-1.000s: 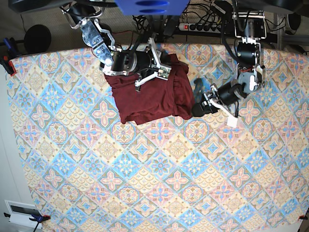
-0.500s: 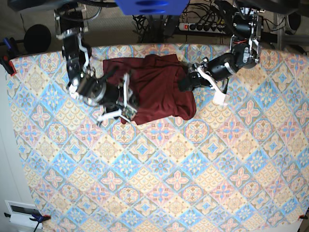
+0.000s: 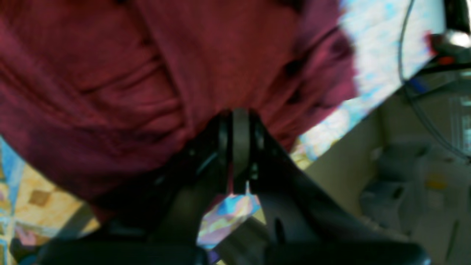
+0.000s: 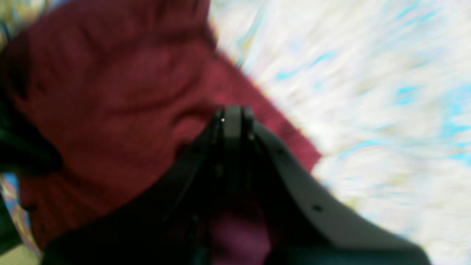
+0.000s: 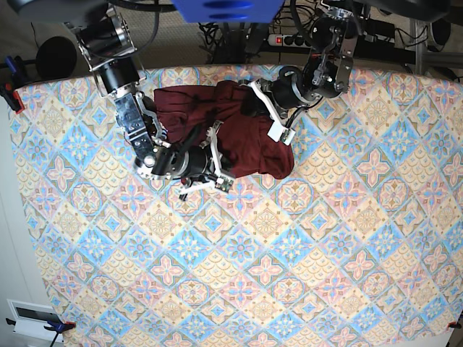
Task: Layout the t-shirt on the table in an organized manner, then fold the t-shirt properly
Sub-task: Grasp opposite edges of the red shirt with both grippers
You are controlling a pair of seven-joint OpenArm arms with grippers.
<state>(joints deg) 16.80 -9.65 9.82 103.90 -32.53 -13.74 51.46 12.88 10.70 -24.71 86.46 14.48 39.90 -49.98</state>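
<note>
Patterned table [image 5: 304, 275] under overhead rig; maroon t-shirt [image 5: 249, 134] lies bunched near its far edge, between the two claws. Left gripper [image 3: 235, 121] has its jaws pressed together, pinching a fold of shirt fabric directly ahead of the tips. Right gripper [image 4: 232, 117] likewise clamped tight, shirt cloth bunched around and beneath its tips.

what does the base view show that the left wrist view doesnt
Only the base view shows the whole bunched t-shirt near the far edge of the table, both arms reaching it from opposite sides, the right hand at its near edge and the power strip behind the table. Only the left wrist view shows the left hand up close, jaws shut with the fabric bunched at their tips, plus blurred floor clutter off the table. Both show the maroon shirt on the patterned cloth.
</note>
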